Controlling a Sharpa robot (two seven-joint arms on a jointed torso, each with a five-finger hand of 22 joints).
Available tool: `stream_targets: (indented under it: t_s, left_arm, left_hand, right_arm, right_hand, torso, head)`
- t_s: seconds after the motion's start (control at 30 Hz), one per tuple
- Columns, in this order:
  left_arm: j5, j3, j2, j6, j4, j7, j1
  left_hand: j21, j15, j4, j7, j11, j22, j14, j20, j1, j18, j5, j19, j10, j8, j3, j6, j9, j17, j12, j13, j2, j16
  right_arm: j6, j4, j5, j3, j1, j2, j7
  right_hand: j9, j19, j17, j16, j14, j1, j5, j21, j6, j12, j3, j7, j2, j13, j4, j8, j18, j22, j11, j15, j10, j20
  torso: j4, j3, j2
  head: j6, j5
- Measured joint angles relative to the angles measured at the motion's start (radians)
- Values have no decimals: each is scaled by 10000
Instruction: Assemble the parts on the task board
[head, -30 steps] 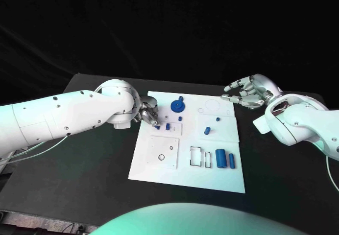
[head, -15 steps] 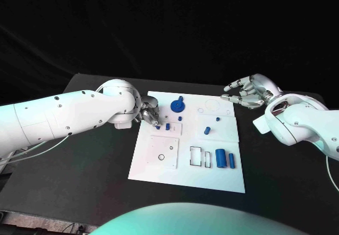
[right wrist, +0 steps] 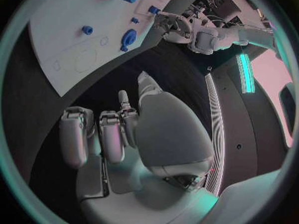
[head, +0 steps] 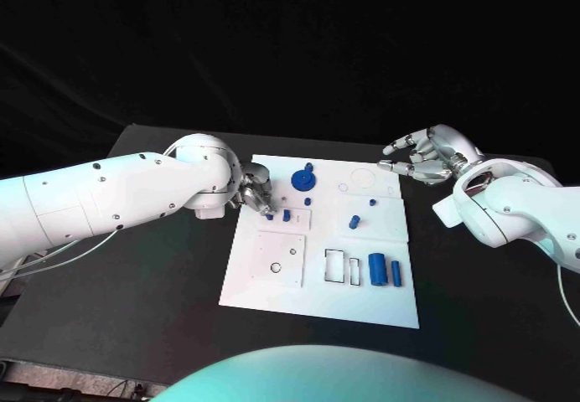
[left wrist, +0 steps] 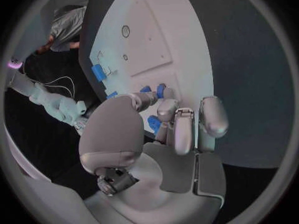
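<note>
Black table (head: 145, 276), white task board (head: 278, 289) at its centre as reference. Left hand (head: 253, 189) at the board's left edge near the far corner, fingers curled above the board by small blue parts (head: 287, 215); can't tell if it's pinching one. Right hand (head: 426, 157) off the board's far right corner, above the table, fingers apart, holding nothing. Blue cylinders (head: 378, 269) lie near the board's right edge. Versus 1 s ago: both hands almost unmoved, parts unchanged.
</note>
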Motion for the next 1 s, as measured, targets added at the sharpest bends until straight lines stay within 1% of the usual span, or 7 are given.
stream_targets:
  t_s: [0.43,0.5,0.67,0.77,0.87,1.0]
  left_arm:
    - [-20,-1,-21,150,-24,-8,-3]
    - [-23,-1,-20,159,-27,-8,-3]
    - [-30,-1,-7,162,-30,-8,-3]
    - [-36,0,8,162,-32,-16,2]
    - [-42,2,22,161,-34,-28,2]
    - [-44,2,42,160,-46,-42,5]
  left_hand:
    - [0,0,9,-1,0,10,0,0,-28,0,37,0,-1,46,14,2,9,0,-1,8,-28,0]
    - [-1,0,-114,-2,1,9,0,0,-57,1,37,0,-1,46,137,2,9,0,-1,8,-56,0]
    - [-1,0,-114,-5,0,20,0,0,-66,0,36,0,-1,46,137,9,10,0,-1,8,-66,0]
    - [1,-36,-113,-4,0,21,-36,-1,-68,1,36,1,0,46,138,37,43,0,0,18,-67,0]
    - [37,-36,-87,-5,-38,39,-36,-36,-159,0,36,36,38,86,165,39,56,0,38,50,-54,0]
    - [37,-36,-31,-6,-16,52,-36,-36,-269,1,35,36,60,147,223,42,60,0,38,53,32,0]
  right_arm:
    - [1,-7,-1,0,0,2,0]
    - [2,-9,-1,0,0,3,0]
    - [3,-11,-2,0,0,11,0]
    - [4,-11,-2,0,0,12,0]
    - [4,-11,-2,0,0,12,0]
    - [5,-10,-2,0,0,8,0]
  right_hand:
    - [0,0,-1,0,0,0,0,0,0,0,0,0,0,0,0,0,0,-1,0,0,0,0]
    - [0,0,-1,0,0,0,0,0,0,0,0,0,0,0,0,0,0,-1,0,0,0,0]
    - [0,0,-2,0,0,0,0,0,0,0,0,0,0,-1,0,0,0,-1,0,0,0,0]
    - [0,0,-2,0,0,0,0,0,0,0,0,0,0,-1,0,0,0,-2,0,0,0,0]
    - [0,0,-2,0,0,0,0,0,0,0,0,0,0,-1,0,0,-1,-2,0,0,0,0]
    - [0,0,-3,0,0,0,0,0,0,0,0,0,0,-1,0,0,-1,-2,0,0,0,0]
  torso:
    - [6,-7,-8]
    - [6,-7,-9]
    - [3,-6,-9]
    - [0,-5,-9]
    - [-6,-5,-9]
    - [-11,2,-9]
  head:
    - [-24,5]
    - [-25,7]
    - [-26,16]
    - [-25,19]
    - [-27,21]
    - [-36,22]
